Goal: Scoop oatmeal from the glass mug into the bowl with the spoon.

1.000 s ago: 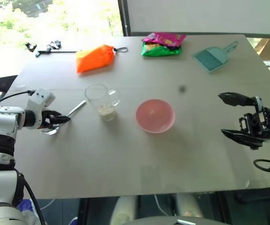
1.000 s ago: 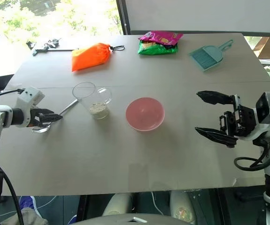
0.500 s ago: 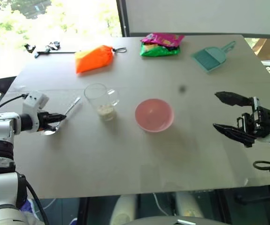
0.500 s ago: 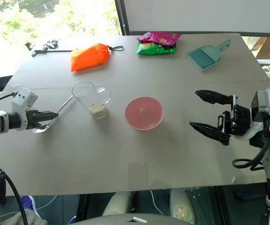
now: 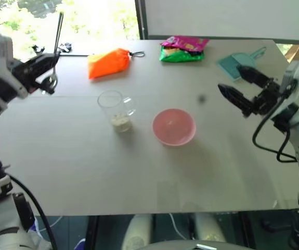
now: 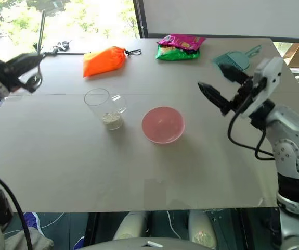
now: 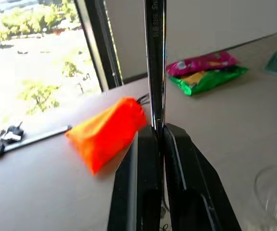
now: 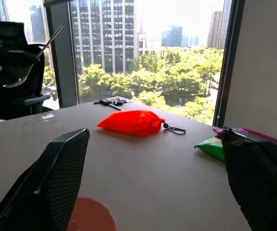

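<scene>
Left end effector (image 5: 49,65) pinching spoon (image 7: 155,62) low on its slim, stiff, likely slippery handle; right end effector (image 6: 219,86) spread, empty. Glass mug (image 5: 115,109) fragile, light; steadying at wall advisable.

Pale grey table (image 5: 139,172); bright window (image 8: 143,53) behind, trees, high-rises outside; white wall (image 5: 217,18).

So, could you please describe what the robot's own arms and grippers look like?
Both arms are white, rounded segments with black joints, and black cables loop beside them. The left gripper and right gripper each have two long, tapered black fingers; the right one's pads show a fine mesh texture.
</scene>
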`<action>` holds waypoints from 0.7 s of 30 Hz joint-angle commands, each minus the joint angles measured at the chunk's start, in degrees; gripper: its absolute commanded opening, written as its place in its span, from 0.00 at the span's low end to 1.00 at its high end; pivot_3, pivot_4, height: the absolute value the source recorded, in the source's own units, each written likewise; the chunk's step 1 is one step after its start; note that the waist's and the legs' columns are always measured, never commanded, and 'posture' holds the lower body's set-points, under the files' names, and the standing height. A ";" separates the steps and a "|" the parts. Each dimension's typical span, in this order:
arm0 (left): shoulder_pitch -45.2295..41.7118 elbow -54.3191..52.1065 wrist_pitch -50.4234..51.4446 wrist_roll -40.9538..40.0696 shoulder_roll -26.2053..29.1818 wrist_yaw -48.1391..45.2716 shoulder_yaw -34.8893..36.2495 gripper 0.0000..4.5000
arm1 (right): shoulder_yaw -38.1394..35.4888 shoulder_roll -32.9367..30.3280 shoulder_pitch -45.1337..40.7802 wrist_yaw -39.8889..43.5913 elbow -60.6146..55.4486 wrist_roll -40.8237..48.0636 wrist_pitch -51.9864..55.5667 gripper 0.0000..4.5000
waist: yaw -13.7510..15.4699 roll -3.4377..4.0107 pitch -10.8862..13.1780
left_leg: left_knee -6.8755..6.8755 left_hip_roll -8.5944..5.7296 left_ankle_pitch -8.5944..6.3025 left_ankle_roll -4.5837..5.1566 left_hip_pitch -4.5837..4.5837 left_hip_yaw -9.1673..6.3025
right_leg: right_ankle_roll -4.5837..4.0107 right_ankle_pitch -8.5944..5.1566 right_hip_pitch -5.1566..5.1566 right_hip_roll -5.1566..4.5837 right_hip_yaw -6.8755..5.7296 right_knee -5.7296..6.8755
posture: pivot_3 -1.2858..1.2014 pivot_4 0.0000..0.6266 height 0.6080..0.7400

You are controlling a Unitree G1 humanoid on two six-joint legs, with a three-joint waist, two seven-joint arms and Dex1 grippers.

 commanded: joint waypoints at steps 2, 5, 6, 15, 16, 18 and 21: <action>-10.21 0.60 -8.22 5.82 -4.43 1.68 -9.10 0.02 | 1.08 2.58 -10.65 -9.24 -0.21 3.62 9.58 1.00 | -0.46 0.01 0.01 | -0.01 -0.01 0.00 0.00 -0.07 0.01 | 0.00 0.00 -0.04 0.00 0.00 -0.03 | 0.52 0.24 1.00; -16.00 4.67 -18.70 13.17 -8.78 1.36 -17.03 0.02 | -1.88 10.30 -19.16 -17.35 2.92 20.53 18.89 1.00 | -1.67 -0.01 0.03 | -0.04 0.02 0.01 -0.02 -0.19 0.01 | 0.00 0.00 -0.16 0.02 -0.03 -0.01 | 0.52 0.24 1.00; -17.06 6.30 -22.24 15.38 -9.79 1.29 -18.93 0.02 | -2.02 12.17 -20.92 -19.76 3.57 21.80 20.13 1.00 | -1.89 0.00 0.03 | -0.07 0.03 0.02 -0.02 -0.21 0.00 | -0.01 0.00 -0.18 0.03 -0.04 -0.03 | 0.52 0.24 1.00; -21.50 12.79 -39.08 18.20 -17.42 -2.01 -23.04 0.02 | 1.13 19.16 -27.78 -34.11 6.62 14.65 21.69 1.00 | -3.04 0.01 0.03 | 0.19 -0.09 0.03 -0.02 -1.06 -0.04 | -0.01 0.00 -1.08 -0.02 -0.03 0.53 | 0.52 0.24 1.00; -21.44 12.41 -39.40 17.70 -17.91 -2.29 -22.72 0.02 | 1.16 19.13 -27.93 -34.17 6.59 14.84 22.23 1.00 | -3.14 0.01 0.03 | 0.22 -0.12 0.03 -0.02 -1.09 -0.04 | 0.00 0.00 -1.17 -0.06 -0.04 0.76 | 0.52 0.24 1.00; -20.97 11.12 -39.43 16.67 -18.58 -3.20 -22.38 0.02 | 0.85 19.28 -28.25 -34.30 6.93 16.28 24.05 1.00 | -3.28 0.01 0.03 | 0.19 -0.12 0.03 -0.02 -1.09 -0.02 | 0.00 0.00 -1.23 -0.07 -0.04 0.80 | 0.52 0.24 1.00; -19.64 8.66 -38.66 15.46 -19.02 -4.53 -22.34 0.02 | 0.44 19.55 -28.85 -34.41 7.57 16.64 25.01 1.00 | -3.58 0.01 0.03 | 0.19 -0.11 0.03 -0.01 -1.09 0.00 | 0.00 0.00 -1.26 -0.05 -0.02 0.84 | 0.52 0.24 1.00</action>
